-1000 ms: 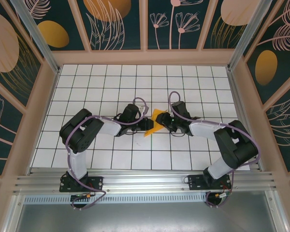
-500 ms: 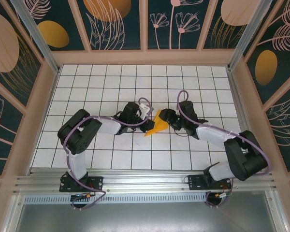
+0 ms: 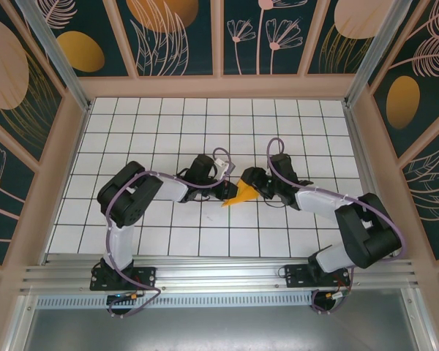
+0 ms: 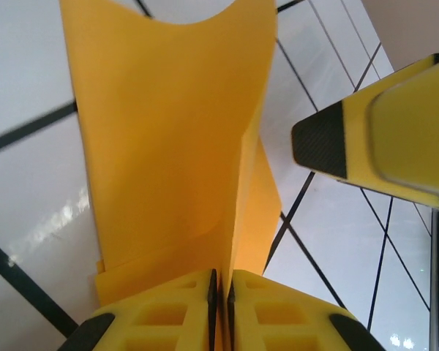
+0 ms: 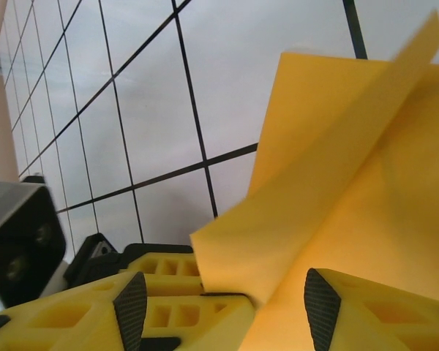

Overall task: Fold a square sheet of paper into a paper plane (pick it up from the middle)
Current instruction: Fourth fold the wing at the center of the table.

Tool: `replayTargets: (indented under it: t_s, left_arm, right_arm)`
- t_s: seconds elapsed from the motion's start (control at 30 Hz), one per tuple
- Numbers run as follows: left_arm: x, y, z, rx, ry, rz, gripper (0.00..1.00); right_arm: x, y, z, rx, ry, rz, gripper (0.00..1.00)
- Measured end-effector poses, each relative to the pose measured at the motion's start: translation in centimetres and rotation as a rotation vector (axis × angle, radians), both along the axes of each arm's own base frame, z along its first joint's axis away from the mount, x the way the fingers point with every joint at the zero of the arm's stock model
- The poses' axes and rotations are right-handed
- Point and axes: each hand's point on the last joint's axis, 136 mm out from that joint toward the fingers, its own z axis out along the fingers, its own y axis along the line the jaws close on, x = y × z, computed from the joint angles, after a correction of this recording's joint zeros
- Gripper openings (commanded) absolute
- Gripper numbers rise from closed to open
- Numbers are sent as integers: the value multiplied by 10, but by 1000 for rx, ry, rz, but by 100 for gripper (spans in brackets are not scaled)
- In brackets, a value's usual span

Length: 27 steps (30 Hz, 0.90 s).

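The square sheet of paper [image 3: 241, 194] is orange-yellow and folded into a narrow pointed wedge, held just above the white tiles at the table's centre. My left gripper [image 3: 227, 189] is shut on its folded edge. In the left wrist view the jaws [image 4: 221, 281] pinch the crease while the paper [image 4: 168, 146] stands up in two layers. My right gripper [image 3: 252, 180] faces it from the right and is open. Its fingertips [image 5: 130, 307] stand wide apart on both sides of a loose flap of the paper [image 5: 329, 183]. The right gripper's finger [image 4: 366, 124] hangs beside the paper.
The white tiled floor [image 3: 168, 131] stretches out on all sides, closed in by beige frames and dark patterned wall panels [image 3: 29, 95]. Both arms bend inward toward the centre. A metal rail [image 3: 219, 274] runs along the near edge by the arm bases.
The right arm's elbow swung out to the right and its gripper opened beside the paper. The left gripper kept its hold and carried the paper slightly right and nearer.
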Motion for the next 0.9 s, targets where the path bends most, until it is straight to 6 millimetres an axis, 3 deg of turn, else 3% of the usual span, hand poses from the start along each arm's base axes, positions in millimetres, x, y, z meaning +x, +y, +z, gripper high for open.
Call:
replayTargets:
  t_s: [0.5, 0.9]
  left_arm:
    - [2, -7, 9, -82, 162, 64, 14]
    - [3, -8, 4, -99, 225, 87, 16]
  right_arm:
    - [-1, -8, -9, -15, 18, -17, 50]
    - [-5, -10, -35, -46, 90, -16, 52]
